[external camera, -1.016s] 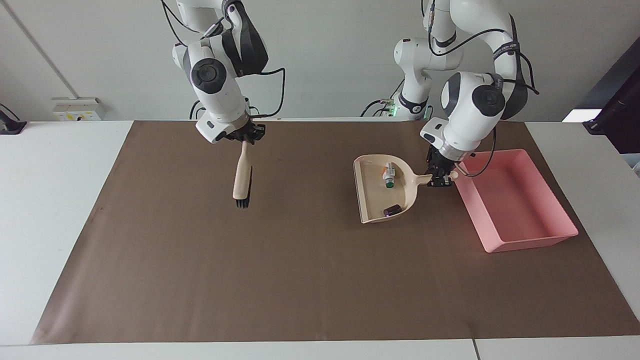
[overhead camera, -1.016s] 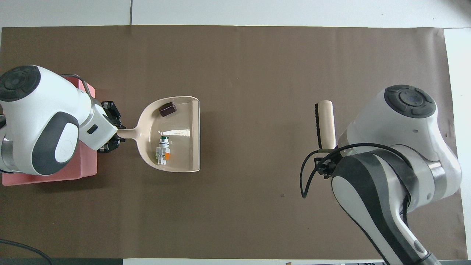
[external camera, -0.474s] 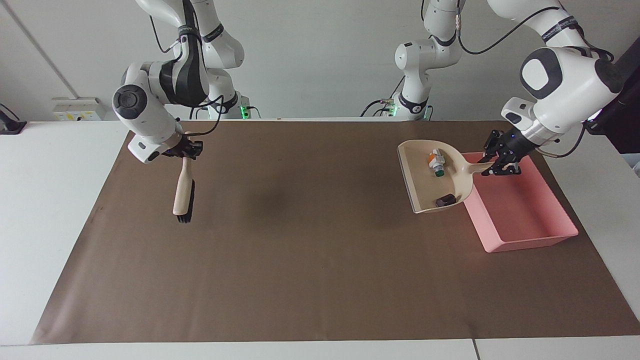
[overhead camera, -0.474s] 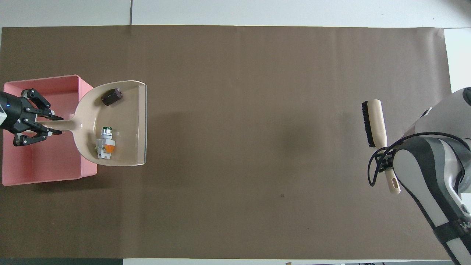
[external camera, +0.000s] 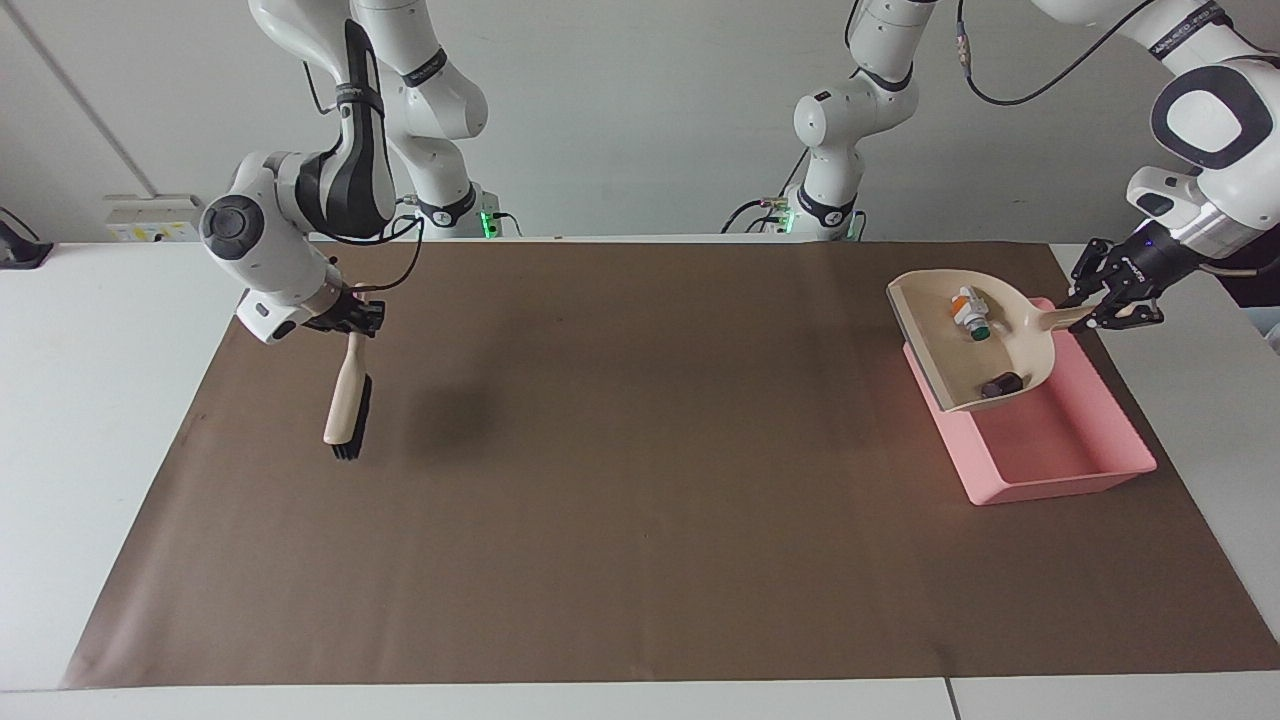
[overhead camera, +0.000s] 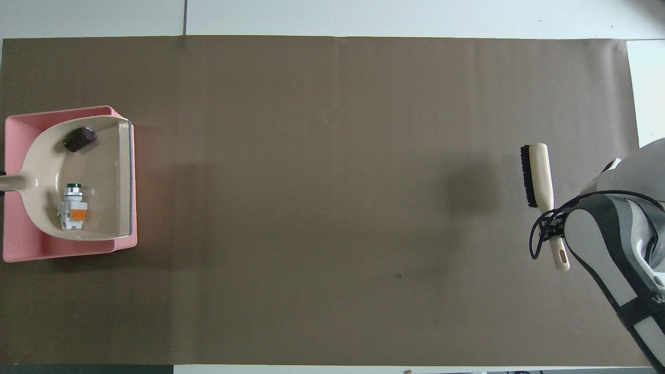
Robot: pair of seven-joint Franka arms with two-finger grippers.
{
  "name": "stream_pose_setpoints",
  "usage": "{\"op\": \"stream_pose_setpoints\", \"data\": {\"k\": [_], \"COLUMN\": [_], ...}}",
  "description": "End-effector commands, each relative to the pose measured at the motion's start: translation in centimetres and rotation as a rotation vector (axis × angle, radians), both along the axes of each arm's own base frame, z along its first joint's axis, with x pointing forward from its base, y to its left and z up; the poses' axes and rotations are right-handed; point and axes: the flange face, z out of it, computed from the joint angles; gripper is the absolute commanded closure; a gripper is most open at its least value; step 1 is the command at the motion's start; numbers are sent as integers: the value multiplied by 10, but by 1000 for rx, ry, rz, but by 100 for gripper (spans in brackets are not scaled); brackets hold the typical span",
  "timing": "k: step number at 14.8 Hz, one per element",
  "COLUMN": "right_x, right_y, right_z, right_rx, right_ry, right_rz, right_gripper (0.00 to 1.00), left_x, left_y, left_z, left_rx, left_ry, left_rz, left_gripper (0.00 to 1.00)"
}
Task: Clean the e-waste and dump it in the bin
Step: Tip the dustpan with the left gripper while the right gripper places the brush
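Over the shallow pink plastic bin (external camera: 1060,450), your left gripper (external camera: 1110,308) clamps the beige dustpan (external camera: 1020,345) carrying e-waste bits (external camera: 972,318); your right gripper (external camera: 350,318) grips the beige brush (external camera: 345,395).

dustpan (external camera: 975,345): now raised over the pink bin (external camera: 1060,440), off the mat | brush (external camera: 347,400): carried toward the right arm's end

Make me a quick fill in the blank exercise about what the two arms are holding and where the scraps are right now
1. The left gripper holds the dustpan above the pink ____.
2. The white-and-green piece and the dark block lie in the ____.
3. The right gripper holds a ____ by its handle.

Missing words: bin; dustpan; brush
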Motion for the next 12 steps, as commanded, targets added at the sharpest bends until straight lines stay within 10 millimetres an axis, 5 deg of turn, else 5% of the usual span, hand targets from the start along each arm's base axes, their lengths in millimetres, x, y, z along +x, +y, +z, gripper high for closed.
{"op": "stream_pose_setpoints", "data": {"k": [1, 8, 10, 12], "right_x": [-5, -7, -10, -11], "right_y": [-23, -22, -22, -21], "right_z": [-12, -25, -28, -28], "right_rx": [8, 10, 10, 10], "right_ry": [1, 6, 4, 2], "right_rz": [18, 19, 20, 21], "right_gripper": [100, 94, 77, 48], "left_x": [-1, 5, 8, 13], "left_y": [39, 95, 102, 102], "left_z": [13, 31, 35, 38], "left_rx": [-9, 205, 284, 376], "left_ry": [-31, -55, -83, -83], "left_rz": [19, 55, 56, 37], "left_gripper": [100, 99, 99, 99]}}
